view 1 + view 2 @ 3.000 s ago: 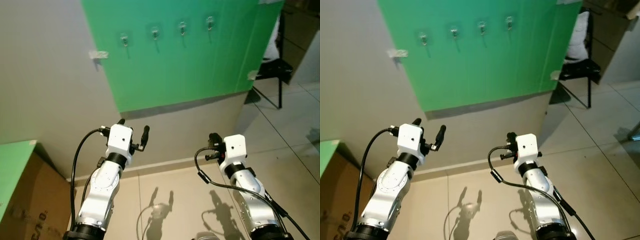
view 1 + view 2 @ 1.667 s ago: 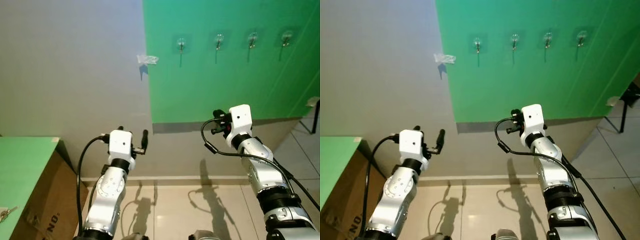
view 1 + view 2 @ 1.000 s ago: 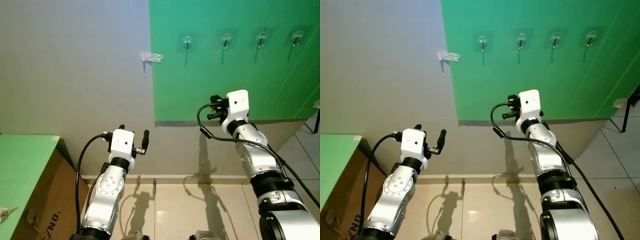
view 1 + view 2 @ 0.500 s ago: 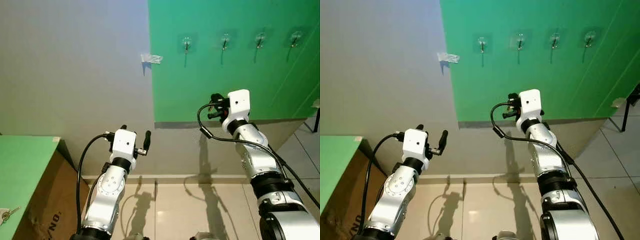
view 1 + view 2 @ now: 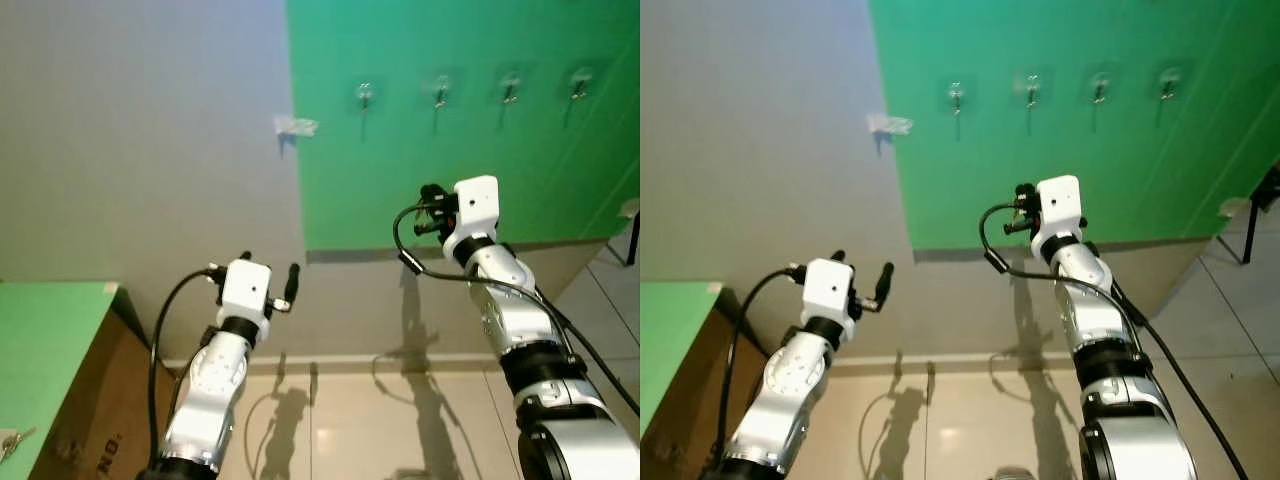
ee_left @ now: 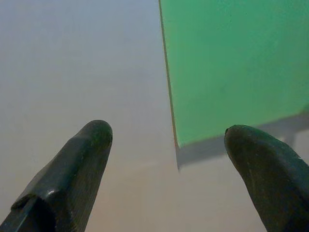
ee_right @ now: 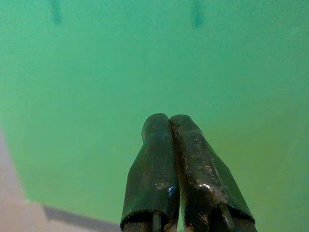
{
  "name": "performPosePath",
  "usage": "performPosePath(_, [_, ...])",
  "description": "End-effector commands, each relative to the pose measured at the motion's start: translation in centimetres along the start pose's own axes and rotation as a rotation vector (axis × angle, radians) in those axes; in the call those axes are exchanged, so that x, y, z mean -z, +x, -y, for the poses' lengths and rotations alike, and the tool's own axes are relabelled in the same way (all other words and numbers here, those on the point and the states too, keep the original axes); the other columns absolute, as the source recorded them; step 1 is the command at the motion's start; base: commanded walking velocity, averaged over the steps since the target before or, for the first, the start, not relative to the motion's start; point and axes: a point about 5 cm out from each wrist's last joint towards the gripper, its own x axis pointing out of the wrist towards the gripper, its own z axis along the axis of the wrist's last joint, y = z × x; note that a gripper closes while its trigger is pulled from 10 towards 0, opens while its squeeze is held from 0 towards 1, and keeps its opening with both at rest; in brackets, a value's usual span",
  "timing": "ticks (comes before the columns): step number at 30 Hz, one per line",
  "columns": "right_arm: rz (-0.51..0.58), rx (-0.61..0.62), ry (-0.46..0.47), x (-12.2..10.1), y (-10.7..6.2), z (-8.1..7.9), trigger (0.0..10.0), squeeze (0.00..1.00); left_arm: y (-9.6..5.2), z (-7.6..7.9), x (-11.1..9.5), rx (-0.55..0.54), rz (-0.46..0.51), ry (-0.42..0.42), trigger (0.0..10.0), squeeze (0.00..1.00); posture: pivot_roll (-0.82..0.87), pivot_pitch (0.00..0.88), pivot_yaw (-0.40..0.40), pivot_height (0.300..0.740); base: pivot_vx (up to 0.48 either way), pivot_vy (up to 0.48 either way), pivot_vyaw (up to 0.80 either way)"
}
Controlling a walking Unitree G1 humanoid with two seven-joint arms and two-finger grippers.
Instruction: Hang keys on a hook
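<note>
Right gripper [image 7: 169, 121], fingers pressed together and empty, is raised before the green panel [image 5: 480, 150], below the row of hooks [image 5: 366, 95]. Left gripper [image 6: 169, 140] is spread apart. Keys [image 5: 10, 444] lie on the green-topped box [image 5: 45, 340], well apart, far left.

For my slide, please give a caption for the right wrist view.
Right gripper, fingers shut on nothing, points at the green wall panel.

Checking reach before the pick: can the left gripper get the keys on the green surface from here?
Probably not yet. The keys lie at the far left edge of the green surface, while the left gripper is raised toward the wall, fingers open. Nothing blocks them; the arm must swing left and down.
</note>
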Motion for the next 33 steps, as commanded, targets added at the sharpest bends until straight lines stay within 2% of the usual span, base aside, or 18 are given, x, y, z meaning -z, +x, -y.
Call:
performPosePath(1, [0.038, -0.003, -0.016, -1.2, 0.5, 0.0, 0.0, 0.25, 0.1, 0.2, -0.4, 0.007, 0.019, 0.003, 10.0, 0.00, -0.19, 0.000, 0.068, 0.740, 0.255, -0.405, 0.00])
performPosePath(13, [0.041, -0.033, -0.021, -1.3, 0.7, -0.4, 0.0, 0.25, 0.2, -0.3, -0.4, -0.016, 0.009, -0.024, 10.0, 0.00, -0.19, 0.000, 0.073, 0.740, 0.299, -0.367, 0.00])
performPosePath(16, [0.037, -0.048, -0.023, -1.5, 0.9, -0.7, 0.0, 0.25, 0.2, -0.4, -0.4, -0.027, 0.017, -0.034, 10.0, 0.00, -0.19, 0.000, 0.072, 0.740, 0.372, 0.000, 0.00])
performPosePath(21, [0.030, -0.066, -0.019, -1.9, 1.2, -0.9, 0.0, 0.26, 0.1, -0.3, -0.5, -0.022, 0.022, -0.036, 10.0, 0.00, -0.19, 0.000, 0.070, 0.740, 0.000, 0.000, 0.00])
performPosePath(27, [0.022, -0.144, -0.058, -3.4, 2.1, -1.8, 0.0, 0.29, -0.2, -0.2, -0.4, -0.022, 0.019, -0.043, 10.0, 0.00, -0.18, 0.000, 0.066, 0.740, 0.000, 0.000, 0.00])
performPosePath(33, [0.049, -0.159, -0.073, -5.3, 3.0, -2.1, 0.0, 0.31, -0.3, -0.1, -0.4, -0.022, 0.018, -0.047, 10.0, 0.00, -0.18, 0.000, 0.063, 0.740, 0.000, 0.000, 0.00])
